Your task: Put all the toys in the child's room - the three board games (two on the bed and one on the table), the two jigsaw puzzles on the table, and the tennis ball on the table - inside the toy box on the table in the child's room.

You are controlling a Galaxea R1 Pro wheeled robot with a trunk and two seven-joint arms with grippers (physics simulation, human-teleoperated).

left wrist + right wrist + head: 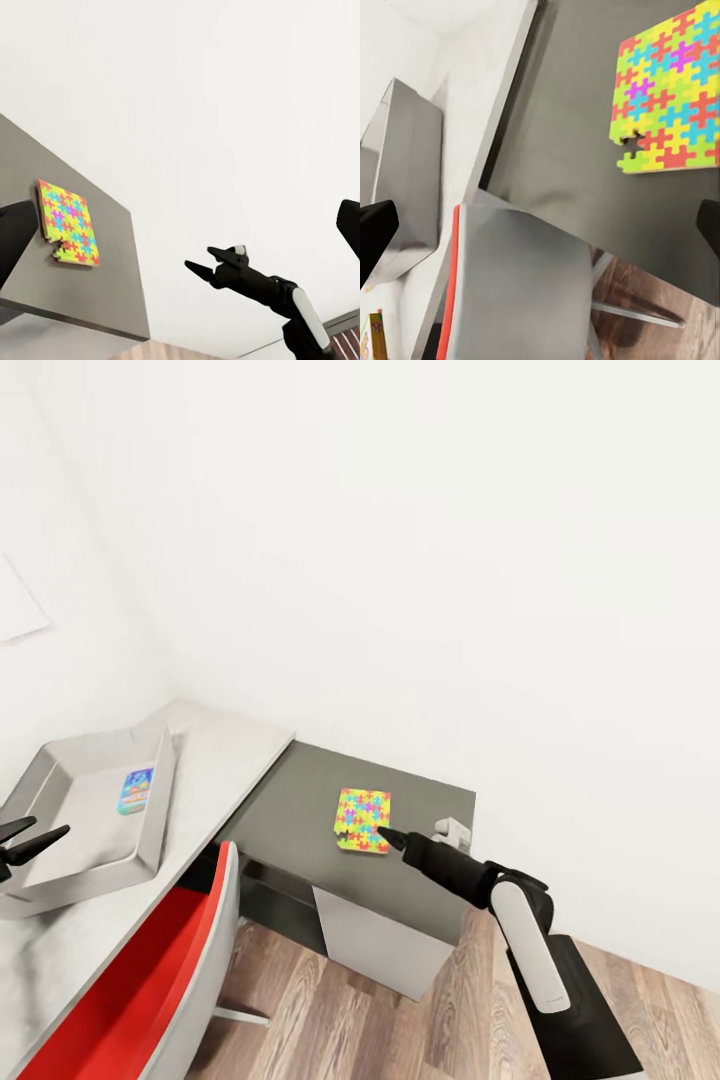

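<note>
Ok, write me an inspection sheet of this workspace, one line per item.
Surface: pale grey table; lower dark grey cabinet beside it.
Job's things: jigsaw puzzle flat on the cabinet; toy box on the table, one colourful flat item inside.
Clutter: red-and-grey chair at the table.
Grippers: right gripper in the air, well away from the puzzle, state unclear; left gripper open beside the toy box.
Cables: nothing seen.
Surroundings: white walls, wood-plank floor.

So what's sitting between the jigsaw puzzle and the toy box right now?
In the head view, bare surface: dark cabinet top beside the jigsaw puzzle, then pale table top up to the toy box. The red chair stands in front, not between.
</note>
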